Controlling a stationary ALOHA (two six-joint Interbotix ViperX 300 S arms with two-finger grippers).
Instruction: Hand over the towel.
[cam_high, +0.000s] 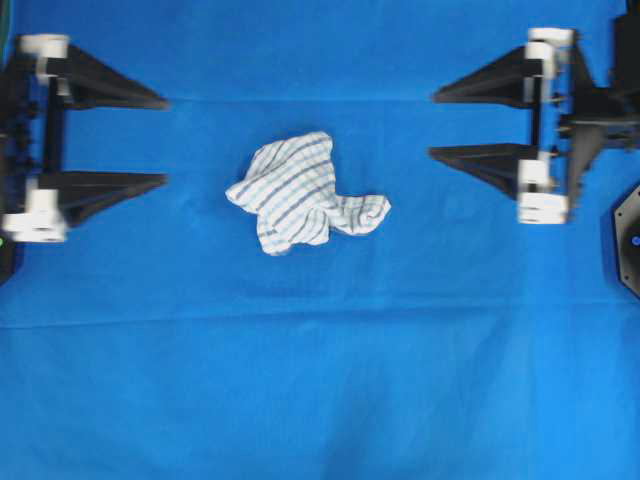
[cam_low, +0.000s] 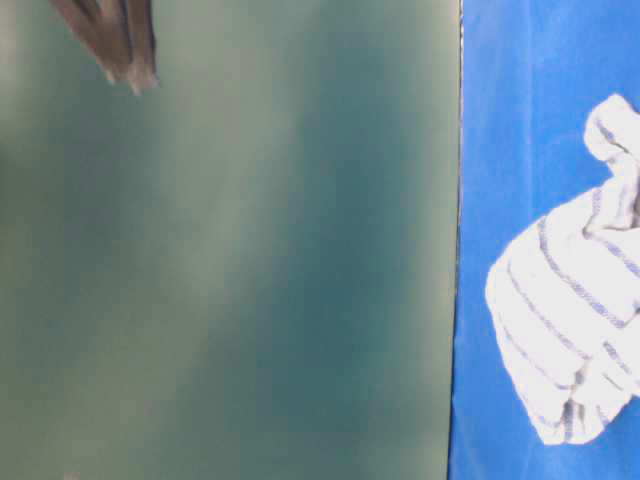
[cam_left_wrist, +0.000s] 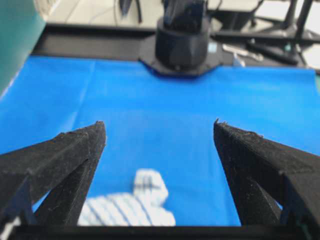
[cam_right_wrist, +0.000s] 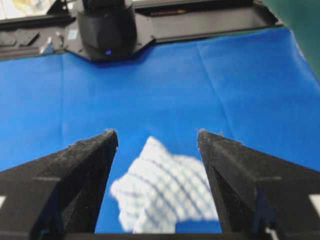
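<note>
Desk: blue cloth (cam_high: 320, 400) covers it.
Left fingers (cam_high: 150, 140): spread wide, grasping nothing.
Right fingers (cam_high: 445, 125): spread wide, also grasping nothing.
Towel (cam_high: 300, 195): crumpled in the middle, between both fingers, apart from each.
Handling: probably light, soft; pinch a raised fold.

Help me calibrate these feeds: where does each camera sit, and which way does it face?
Overhead: straight down on towel, left tool, right tool.
Table-level: low, turned sideways; towel, dark tool tips at the top-left corner.
Left wrist: looks between open fingers towards the opposite arm base.
Right wrist: likewise, fingers.
All share the towel.
</note>
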